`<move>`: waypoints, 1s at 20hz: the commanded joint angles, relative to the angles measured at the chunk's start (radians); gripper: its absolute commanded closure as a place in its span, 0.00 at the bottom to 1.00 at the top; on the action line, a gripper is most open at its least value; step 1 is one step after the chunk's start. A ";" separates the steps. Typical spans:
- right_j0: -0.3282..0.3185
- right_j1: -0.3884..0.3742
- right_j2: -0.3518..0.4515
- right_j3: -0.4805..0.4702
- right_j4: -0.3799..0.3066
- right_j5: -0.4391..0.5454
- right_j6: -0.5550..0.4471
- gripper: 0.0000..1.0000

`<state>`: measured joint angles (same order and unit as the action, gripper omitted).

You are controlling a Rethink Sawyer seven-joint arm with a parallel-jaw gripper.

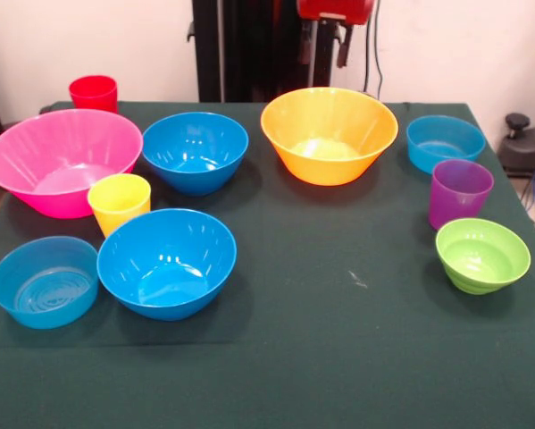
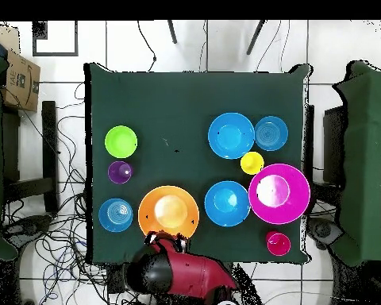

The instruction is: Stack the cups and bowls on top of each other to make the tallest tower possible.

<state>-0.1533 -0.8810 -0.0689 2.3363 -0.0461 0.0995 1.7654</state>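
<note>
All pieces stand apart on the green table [image 1: 338, 349]; no tower stands. On the left are the red cup [image 1: 94, 92], pink bowl [image 1: 62, 161], yellow cup [image 1: 120, 202], two deep blue bowls [image 1: 196, 150] [image 1: 166, 262] and a light-blue bowl [image 1: 45, 281]. On the right are the orange bowl [image 1: 329, 134], another light-blue bowl [image 1: 445, 142], the purple cup [image 1: 460, 192] and the green bowl [image 1: 481, 255]. My gripper [image 1: 327, 49] hangs open and empty above the far edge, behind the orange bowl; it also shows in the overhead view [image 2: 166, 241].
The overhead view shows a cardboard box [image 2: 19, 78] and cables on the floor beside the table. A black object [image 1: 526, 143] sits off the table's right edge.
</note>
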 commanded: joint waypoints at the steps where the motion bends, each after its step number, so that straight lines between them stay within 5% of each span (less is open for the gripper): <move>1: -0.081 0.047 0.011 -0.072 -0.118 0.058 0.001 0.00; 20: -0.139 0.083 0.026 -0.106 -0.225 0.042 0.044 0.00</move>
<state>-0.2791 -0.8563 -0.0991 2.3094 -0.2173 0.1002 1.7654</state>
